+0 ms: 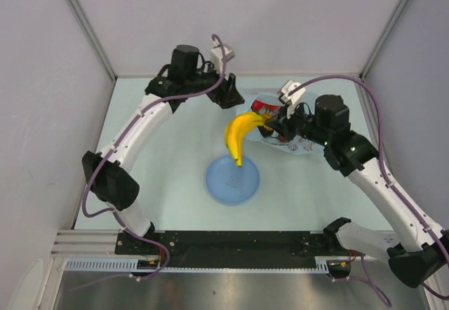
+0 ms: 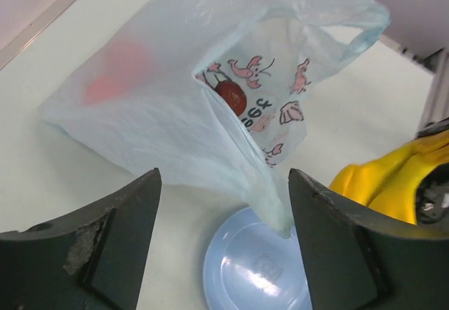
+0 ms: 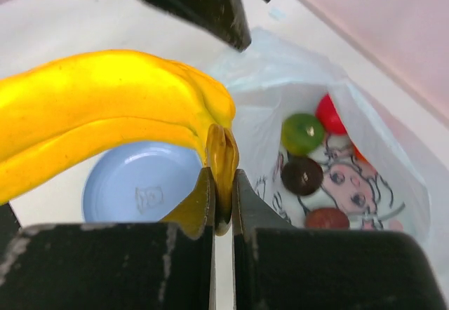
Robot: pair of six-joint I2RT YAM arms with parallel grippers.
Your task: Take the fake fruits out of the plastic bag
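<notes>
My right gripper [image 1: 270,122] is shut on the stem end of the yellow banana [image 1: 238,136], holding it in the air above the table between the pale-blue plastic bag [image 1: 303,145] and the blue plate. In the right wrist view [image 3: 223,198] the jaws pinch the banana's stem [image 3: 223,156]. The bag [image 3: 393,177] lies open and holds a green fruit [image 3: 303,133], a red fruit [image 3: 330,113], a dark maroon one [image 3: 302,174] and a reddish-brown one [image 3: 327,219]. My left gripper [image 1: 228,96] is open just left of the bag. In its view [image 2: 224,212] a fold of the bag [image 2: 154,113] hangs between the fingers [image 2: 351,240].
A round blue plate [image 1: 232,179] lies on the table below the banana, and shows in both wrist views [image 2: 252,268] [image 3: 140,184]. White walls close in the table at the back and both sides.
</notes>
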